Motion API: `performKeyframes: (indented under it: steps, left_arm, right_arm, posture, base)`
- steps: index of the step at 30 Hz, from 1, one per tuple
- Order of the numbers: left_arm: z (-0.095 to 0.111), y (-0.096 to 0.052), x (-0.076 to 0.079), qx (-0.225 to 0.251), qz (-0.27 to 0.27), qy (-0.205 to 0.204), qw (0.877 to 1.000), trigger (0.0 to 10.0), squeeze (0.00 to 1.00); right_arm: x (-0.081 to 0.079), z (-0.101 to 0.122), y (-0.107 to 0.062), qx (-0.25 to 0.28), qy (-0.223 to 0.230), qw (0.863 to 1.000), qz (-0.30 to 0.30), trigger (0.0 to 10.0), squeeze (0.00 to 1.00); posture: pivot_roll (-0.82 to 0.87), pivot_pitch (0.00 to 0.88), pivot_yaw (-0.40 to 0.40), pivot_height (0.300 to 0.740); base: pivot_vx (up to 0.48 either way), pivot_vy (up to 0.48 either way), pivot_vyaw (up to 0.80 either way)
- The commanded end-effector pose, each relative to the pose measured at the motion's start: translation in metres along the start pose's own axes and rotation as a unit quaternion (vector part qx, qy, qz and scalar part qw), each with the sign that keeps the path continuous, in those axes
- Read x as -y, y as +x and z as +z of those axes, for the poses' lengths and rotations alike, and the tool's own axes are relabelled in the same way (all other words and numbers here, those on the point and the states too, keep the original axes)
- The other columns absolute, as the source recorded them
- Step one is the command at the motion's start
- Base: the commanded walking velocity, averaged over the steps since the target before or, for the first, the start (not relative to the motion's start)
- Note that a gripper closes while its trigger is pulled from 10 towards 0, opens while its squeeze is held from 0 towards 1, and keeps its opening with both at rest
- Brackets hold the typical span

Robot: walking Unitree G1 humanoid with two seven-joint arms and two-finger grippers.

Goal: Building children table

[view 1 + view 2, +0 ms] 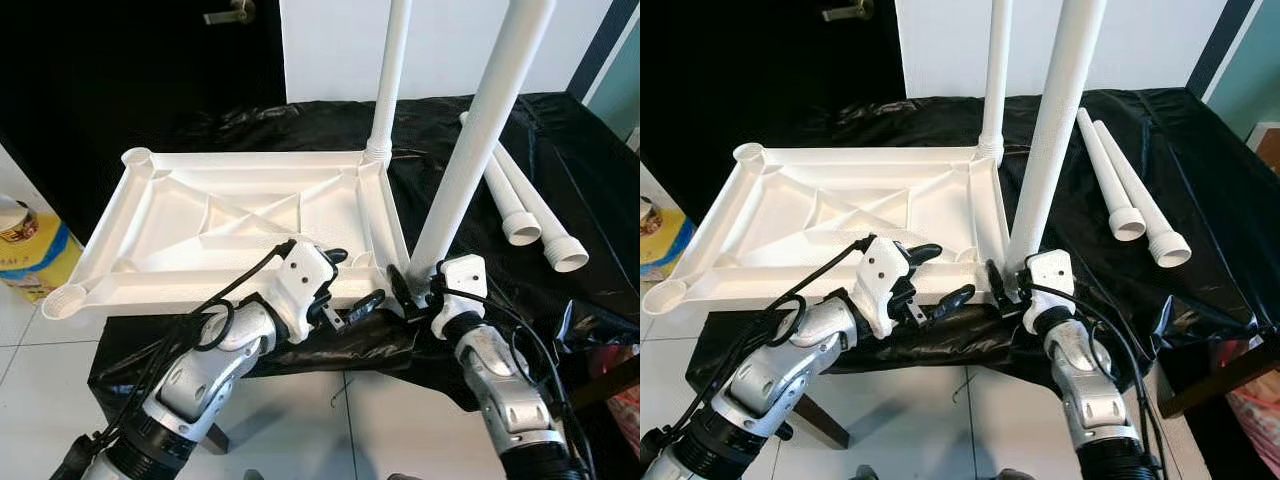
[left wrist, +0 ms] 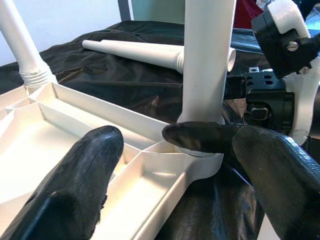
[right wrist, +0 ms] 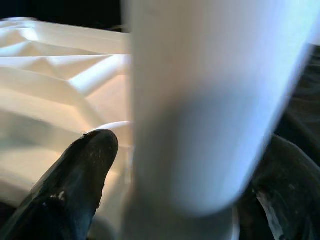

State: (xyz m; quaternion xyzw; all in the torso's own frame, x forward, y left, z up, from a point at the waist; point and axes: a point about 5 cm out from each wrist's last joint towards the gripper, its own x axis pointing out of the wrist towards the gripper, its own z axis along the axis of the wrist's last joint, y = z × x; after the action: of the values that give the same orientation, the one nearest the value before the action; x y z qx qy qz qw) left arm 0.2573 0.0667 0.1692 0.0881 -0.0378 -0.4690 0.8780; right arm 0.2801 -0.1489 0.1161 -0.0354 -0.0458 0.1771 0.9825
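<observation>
A white plastic tabletop [image 1: 230,160] lies upside down on a table draped in black cloth [image 1: 450,130]. One white leg [image 1: 390,80] stands in its far right corner socket. A second leg [image 1: 470,150] stands at the near right corner, and my right gripper [image 1: 410,283] is open around its base; up close the leg [image 3: 200,100] sits between the fingers [image 3: 80,170]. My left gripper [image 1: 352,280] is open at the tabletop's front edge, just left of that corner, holding nothing. Two loose legs [image 1: 530,200] lie on the cloth to the right.
The table's front edge runs right under both grippers, with white tiled floor [image 1: 30,330] below. A yellow container [image 1: 25,250] stands on the floor at the left. A dark door [image 1: 130,60] is behind, and a wooden piece with red fabric [image 1: 620,390] sits at the right.
</observation>
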Motion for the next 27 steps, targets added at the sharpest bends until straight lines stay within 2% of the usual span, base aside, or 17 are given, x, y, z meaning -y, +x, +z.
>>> performKeyframes:
  steps: [1, 5, 13, 15, 17, 19, 22, 27]
  left_arm:
    - [-0.001, 0.003, 0.006, -0.005, -0.050, 0.008, 0.999, 10.0, 0.00]
    - [0.003, 0.005, 0.008, -0.002, -0.072, 0.005, 0.997, 10.0, 0.00]
    - [0.005, 0.002, 0.004, -0.003, -0.078, 0.006, 0.997, 10.0, 0.00]
    - [0.003, 0.000, -0.001, -0.010, -0.078, 0.015, 0.997, 10.0, 0.00]
    - [0.004, 0.001, -0.007, -0.006, -0.065, 0.015, 0.998, 10.0, 0.00]
    - [0.004, 0.001, -0.007, -0.006, -0.065, 0.015, 0.998, 10.0, 0.00]
    - [0.005, 0.004, -0.007, 0.000, -0.061, 0.015, 0.998, 10.0, 0.00]
    - [0.004, 0.004, -0.007, -0.005, -0.057, 0.025, 0.998, 10.0, 0.00]
  right_arm:
    - [0.006, 0.000, -0.003, 0.004, -0.003, 1.000, 0.015, 10.0, 0.00]
    - [0.019, 0.001, -0.010, 0.007, -0.012, 1.000, 0.023, 10.0, 0.00]
    - [0.022, 0.004, -0.011, 0.010, -0.015, 0.999, 0.036, 10.0, 0.00]
    - [0.021, 0.006, -0.010, 0.009, -0.022, 0.998, 0.059, 10.0, 0.00]
    - [0.015, 0.007, -0.002, 0.006, -0.035, 0.993, 0.115, 10.0, 0.00]
    - [0.015, 0.007, -0.002, 0.006, -0.035, 0.993, 0.115, 10.0, 0.00]
    - [0.011, 0.008, 0.009, 0.001, -0.050, 0.984, 0.174, 10.0, 0.00]
    - [0.012, 0.008, 0.012, 0.001, -0.053, 0.983, 0.177, 10.0, 0.00]
  posture:
    - [-0.07, 0.049, 0.008, 0.740]
    - [-0.08, 0.068, 0.041, 0.740]
    - [-0.09, 0.071, 0.061, 0.740]
    - [-0.09, 0.064, 0.048, 0.740]
    - [-0.07, 0.048, 0.025, 0.740]
    - [-0.07, 0.048, 0.025, 0.740]
    - [-0.06, 0.031, 0.004, 0.740]
    - [-0.04, 0.006, -0.004, 0.740]
  base:
    - [0.000, 0.000, 0.00]
    - [0.000, 0.000, 0.00]
    - [0.000, 0.000, 0.00]
    - [0.000, 0.000, 0.00]
    - [0.000, 0.000, 0.00]
    - [0.000, 0.000, 0.00]
    - [0.000, 0.000, 0.00]
    - [0.000, 0.000, 0.00]
